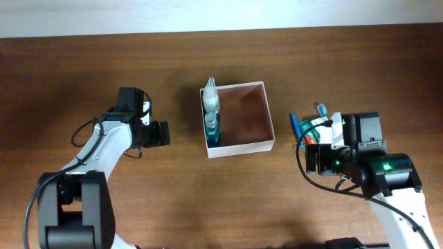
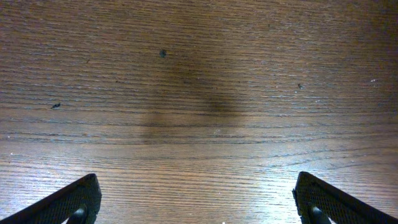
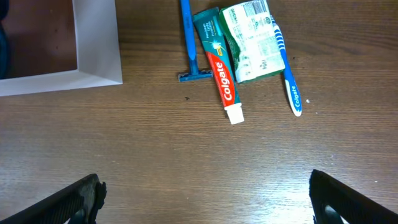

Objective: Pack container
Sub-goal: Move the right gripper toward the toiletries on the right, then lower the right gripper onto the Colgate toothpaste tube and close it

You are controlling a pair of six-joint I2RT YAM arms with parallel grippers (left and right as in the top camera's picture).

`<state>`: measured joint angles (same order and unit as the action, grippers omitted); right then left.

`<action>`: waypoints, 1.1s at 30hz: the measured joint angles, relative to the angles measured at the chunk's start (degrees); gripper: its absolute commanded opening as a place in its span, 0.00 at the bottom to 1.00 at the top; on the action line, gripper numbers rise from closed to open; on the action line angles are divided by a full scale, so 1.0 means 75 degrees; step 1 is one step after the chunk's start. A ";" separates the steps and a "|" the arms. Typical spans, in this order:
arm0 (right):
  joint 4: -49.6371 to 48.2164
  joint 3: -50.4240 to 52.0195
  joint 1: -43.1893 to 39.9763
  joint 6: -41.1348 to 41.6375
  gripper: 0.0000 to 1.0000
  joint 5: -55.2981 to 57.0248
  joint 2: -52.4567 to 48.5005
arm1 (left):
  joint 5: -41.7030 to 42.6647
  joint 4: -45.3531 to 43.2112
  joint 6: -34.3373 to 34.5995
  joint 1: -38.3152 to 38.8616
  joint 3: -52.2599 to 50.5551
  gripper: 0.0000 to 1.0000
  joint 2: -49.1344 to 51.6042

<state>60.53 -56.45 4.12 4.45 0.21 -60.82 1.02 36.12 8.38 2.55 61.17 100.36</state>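
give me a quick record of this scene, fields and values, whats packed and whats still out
container: open box, mid-table
packed: clear bottle and teal bottle, against the wall on the left arm's side
still out: razor, toothpaste, green packet, toothbrush, lying together on the table on the right arm's side
left gripper: open, empty, over bare wood
right gripper: open, empty, near the loose items

Container (image 1: 242, 114) sits mid-tabletop (image 1: 83, 69), nearer the far edge. Clear bottle (image 1: 210, 100) and teal bottle (image 1: 212, 128) rest inside against its left wall. Left pincer (image 1: 160, 133) is apart on its left side. Right pincer (image 1: 320, 159) is just beside the toiletries (image 1: 308, 128), toward the right edge.
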 measured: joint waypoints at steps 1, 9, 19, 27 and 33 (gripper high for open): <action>0.0000 -0.0003 0.0000 -0.0009 0.98 0.0003 -0.0026 | -0.0003 0.0003 0.0000 0.0000 0.0000 0.99 0.0000; -0.0009 -0.0003 0.0000 -0.0026 0.98 0.0119 -0.0772 | 0.0000 0.0000 0.0000 0.0000 0.0000 0.99 0.0000; -0.0076 -0.0003 0.0000 -0.0026 0.98 0.0143 -0.0985 | -0.0003 0.0000 0.0000 0.0000 0.0000 0.99 0.0000; -0.0117 -0.0003 0.0000 -0.0032 0.98 0.0146 -0.0985 | -0.0003 0.0003 0.0000 0.0000 0.0000 0.99 0.0000; -0.0195 -0.0003 0.0000 -0.0032 0.98 0.0146 -0.0985 | 0.0000 0.0000 0.0000 0.0000 0.0000 0.99 0.0000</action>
<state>59.07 -56.47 4.12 4.21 1.30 -68.20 1.02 36.12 8.38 2.55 61.17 100.36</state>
